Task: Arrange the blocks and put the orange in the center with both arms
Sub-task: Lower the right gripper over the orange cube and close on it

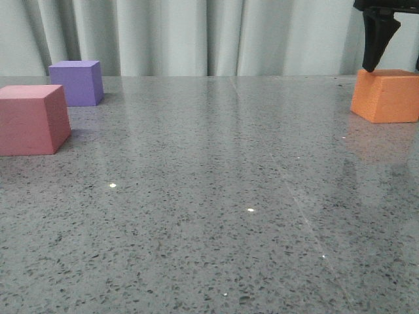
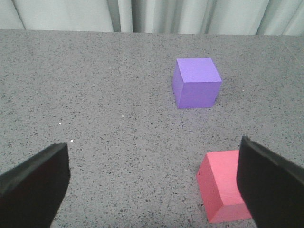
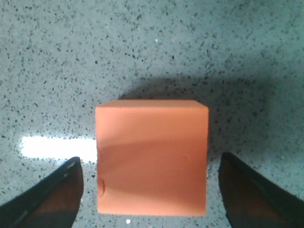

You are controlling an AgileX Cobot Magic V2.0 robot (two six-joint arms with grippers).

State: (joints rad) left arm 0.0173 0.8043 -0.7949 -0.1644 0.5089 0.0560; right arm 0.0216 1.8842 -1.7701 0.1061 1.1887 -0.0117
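**Right gripper straddling orange cube; left gripper wide over pink cube area**

Front view: grey speckled stone table [image 1: 216, 216], pale pleated curtain [image 1: 196, 36] behind it. Three matte cubes are on the surface, none in the centre of the table.

- Orange cube [image 1: 386, 95]: far right side of the table, resting flat, partly cut by the frame edge. Well apart from the other two.
- Pink cube [image 1: 31, 120]: left edge of the table, nearer the camera, resting flat.
- Purple cube [image 1: 78, 82]: just behind the pink one, slightly to its right, closer to the curtain. A gap shows between them; not touching.

Right gripper [image 1: 391, 39]: comes down from above onto the orange cube. One dark finger tip [image 1: 375, 42] sits at the cube's upper left edge. In the right wrist view the two fingers stand spread, one on each side of the orange cube [image 3: 152, 159], with bare table visible between each finger and the cube's side faces. Jaws apart, not clamped. Cube's top face shows a small dent near one edge.

Left gripper [image 2: 152, 190]: seen in its wrist view only. Fingers spread wide, nothing between them. The pink cube [image 2: 223, 187] lies beside one finger, partly hidden by it; contact cannot be told. The purple cube [image 2: 197, 83] lies further out, clear of both fingers.
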